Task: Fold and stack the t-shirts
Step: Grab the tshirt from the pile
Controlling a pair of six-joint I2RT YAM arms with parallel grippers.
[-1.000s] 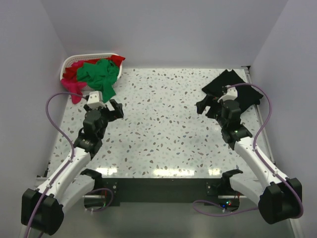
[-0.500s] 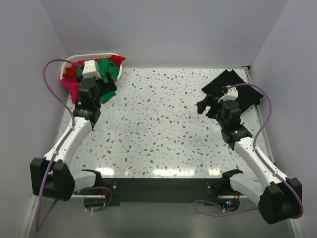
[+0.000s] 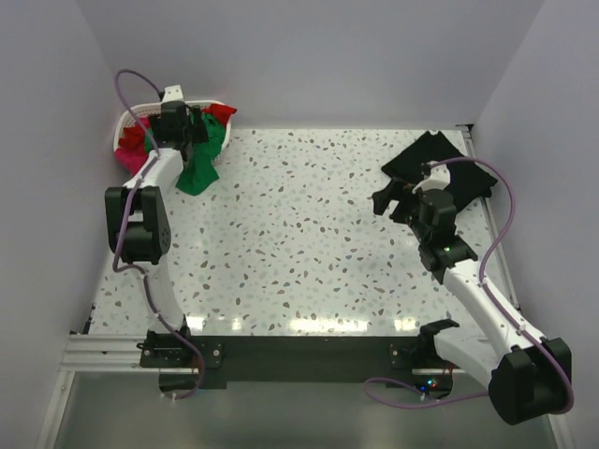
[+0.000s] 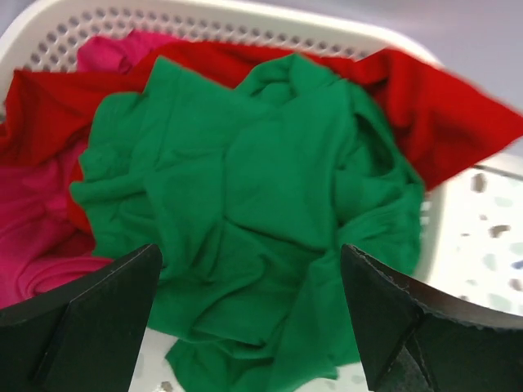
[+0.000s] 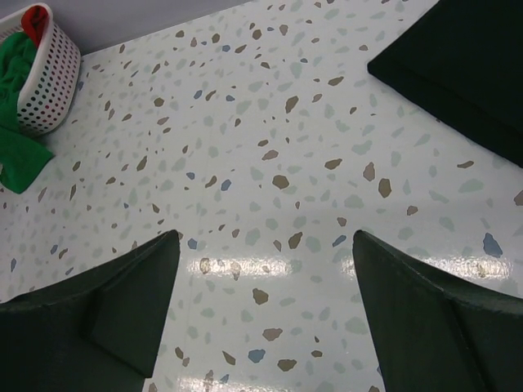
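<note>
The green t-shirt [image 4: 245,204] lies crumpled on top of the pile in the white basket [image 4: 245,15] at the upper left of the top view, spilling over the rim onto the table [image 3: 309,243]. A red t-shirt [image 4: 441,106] and a pink t-shirt [image 4: 33,220] lie beneath it. The black t-shirt [image 3: 440,164] lies flat at the upper right, apparently folded. The left gripper [image 4: 249,261] hovers just above the green cloth, jaws spread wide and empty. The right gripper [image 5: 265,245] hangs over bare table, also spread and holding nothing. The step in hand looks like fetching the next shirt. The left arm needs to drop, pinch a fold of green only, and lift it clear of the red.
</note>
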